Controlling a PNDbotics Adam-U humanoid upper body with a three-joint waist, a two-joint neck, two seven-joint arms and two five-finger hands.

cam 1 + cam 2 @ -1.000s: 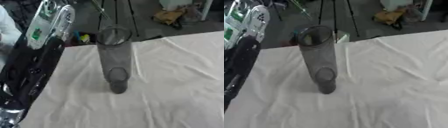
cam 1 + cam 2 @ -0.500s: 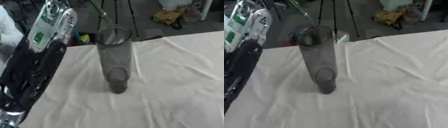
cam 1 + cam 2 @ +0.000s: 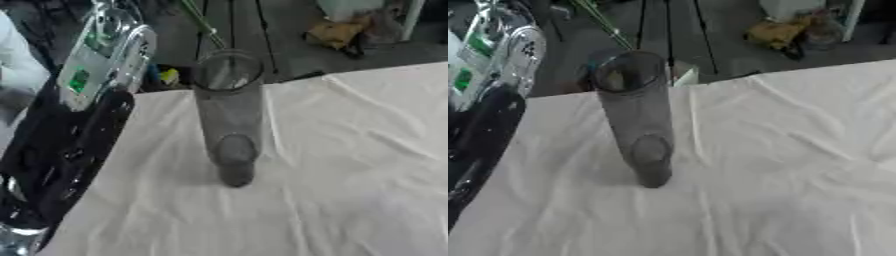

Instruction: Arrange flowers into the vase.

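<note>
Here the vase [image 3: 229, 115] is seen upright on the table [image 3: 350, 165]; a green stem [image 3: 601, 20] above its rim shows clearer in the right eye view. Neither hand's fingers can be seen.

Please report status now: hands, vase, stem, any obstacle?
Hands not visible; left arm along table's left edge. Vase upright on cloth. Green stem above its rim. No obstacle seen.

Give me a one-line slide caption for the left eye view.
Tall clear vase upright on the white cloth, green stem above its rim, robot's left arm alongside.
</note>
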